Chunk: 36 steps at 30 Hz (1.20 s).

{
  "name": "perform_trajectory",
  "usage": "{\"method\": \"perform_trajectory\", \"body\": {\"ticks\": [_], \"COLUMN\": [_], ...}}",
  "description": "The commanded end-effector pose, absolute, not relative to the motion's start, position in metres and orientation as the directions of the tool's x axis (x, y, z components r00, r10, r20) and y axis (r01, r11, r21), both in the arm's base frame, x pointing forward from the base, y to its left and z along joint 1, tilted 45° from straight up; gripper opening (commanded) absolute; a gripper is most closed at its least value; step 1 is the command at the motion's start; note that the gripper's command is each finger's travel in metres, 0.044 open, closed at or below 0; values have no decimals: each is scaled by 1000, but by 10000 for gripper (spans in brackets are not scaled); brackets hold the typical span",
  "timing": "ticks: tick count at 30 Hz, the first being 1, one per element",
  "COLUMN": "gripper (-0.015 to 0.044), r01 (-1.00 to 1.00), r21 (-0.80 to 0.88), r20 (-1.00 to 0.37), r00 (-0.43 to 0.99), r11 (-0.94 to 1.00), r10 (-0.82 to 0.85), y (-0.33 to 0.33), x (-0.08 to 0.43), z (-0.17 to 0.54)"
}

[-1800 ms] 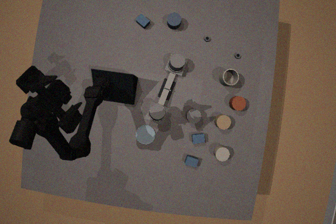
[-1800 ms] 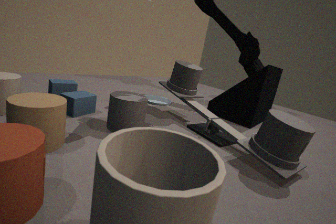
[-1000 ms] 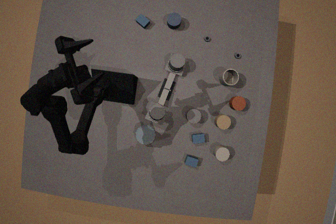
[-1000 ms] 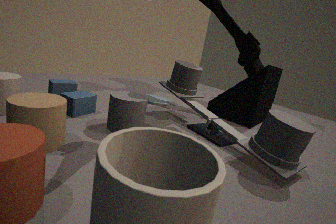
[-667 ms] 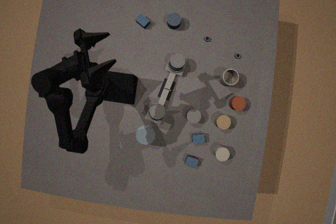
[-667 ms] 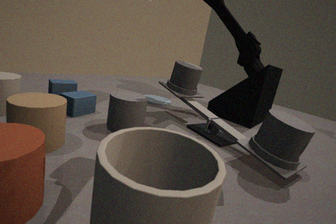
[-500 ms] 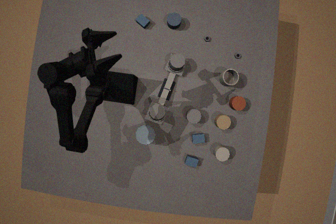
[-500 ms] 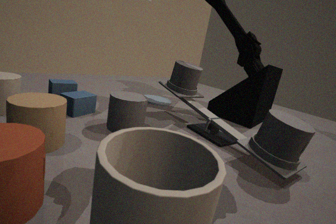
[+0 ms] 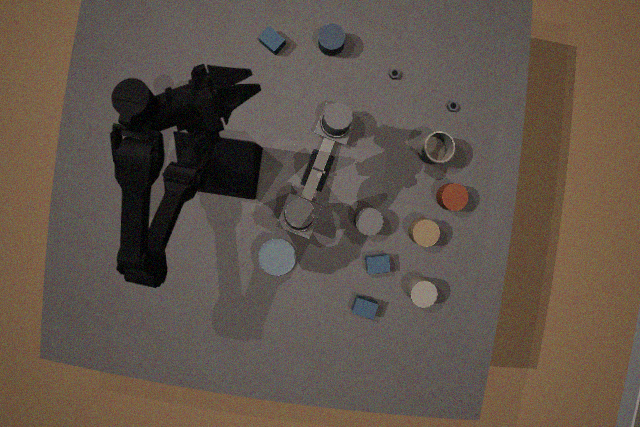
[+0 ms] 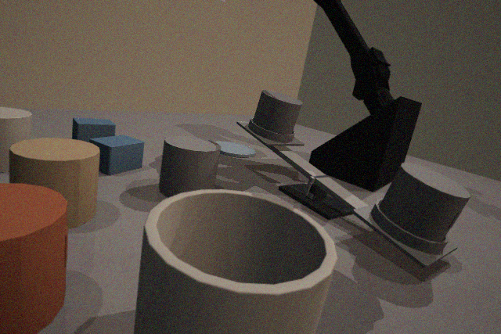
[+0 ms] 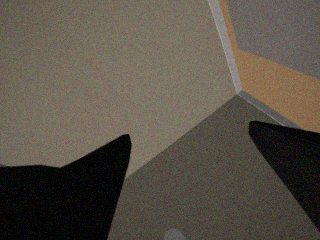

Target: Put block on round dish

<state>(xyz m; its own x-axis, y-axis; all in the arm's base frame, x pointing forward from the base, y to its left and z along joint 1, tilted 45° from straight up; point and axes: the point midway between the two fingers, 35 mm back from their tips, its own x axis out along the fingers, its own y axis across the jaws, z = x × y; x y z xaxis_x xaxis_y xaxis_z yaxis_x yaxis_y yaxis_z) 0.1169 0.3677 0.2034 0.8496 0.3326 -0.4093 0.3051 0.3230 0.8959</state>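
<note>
The balance [image 9: 324,151] [image 10: 293,159] is tilted. One grey cup [image 9: 337,117] [image 10: 424,202] stands upside down on its low end. The matching grey cup [image 9: 298,213] [image 10: 277,115] stands on its raised end, near the round dish. The light blue round dish [image 9: 277,257] [image 10: 236,149] lies flat with nothing on it. No block shows under either cup. My gripper [image 9: 255,79] [image 11: 189,133] is open and empty, held up to the left of the low-end cup in the top view. It is outside the frame of the exterior view.
A grey cylinder [image 9: 369,221] [image 10: 189,167] stands right of the raised-end cup. Farther right are an open beige cup [image 10: 230,306], an orange cylinder [image 9: 454,197], a tan one [image 9: 425,233] and a white one [image 9: 423,294]. Blue blocks [image 9: 378,264] [image 9: 365,307] [image 9: 272,40], a blue cylinder [image 9: 331,38] and two nuts [image 9: 390,74] lie around.
</note>
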Motion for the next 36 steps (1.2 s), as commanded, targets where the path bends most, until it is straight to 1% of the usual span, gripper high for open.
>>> {"method": "perform_trajectory", "body": {"ticks": [1,10,20,28,36], "gripper": [440,440,440,440,440], "r01": [290,271,265,263,254], "r21": [843,669,394,132,-142], "r20": [-441,-486,-511,-510,-490], "r00": [856,864,859,845,822], "r11": [454,692,880,956,957], "r10": [271,132,-30,-162,-291], "y": [355,324,284,249,213], "x": [125,140,154,162,167], "z": [182,146,114,94,80]}}
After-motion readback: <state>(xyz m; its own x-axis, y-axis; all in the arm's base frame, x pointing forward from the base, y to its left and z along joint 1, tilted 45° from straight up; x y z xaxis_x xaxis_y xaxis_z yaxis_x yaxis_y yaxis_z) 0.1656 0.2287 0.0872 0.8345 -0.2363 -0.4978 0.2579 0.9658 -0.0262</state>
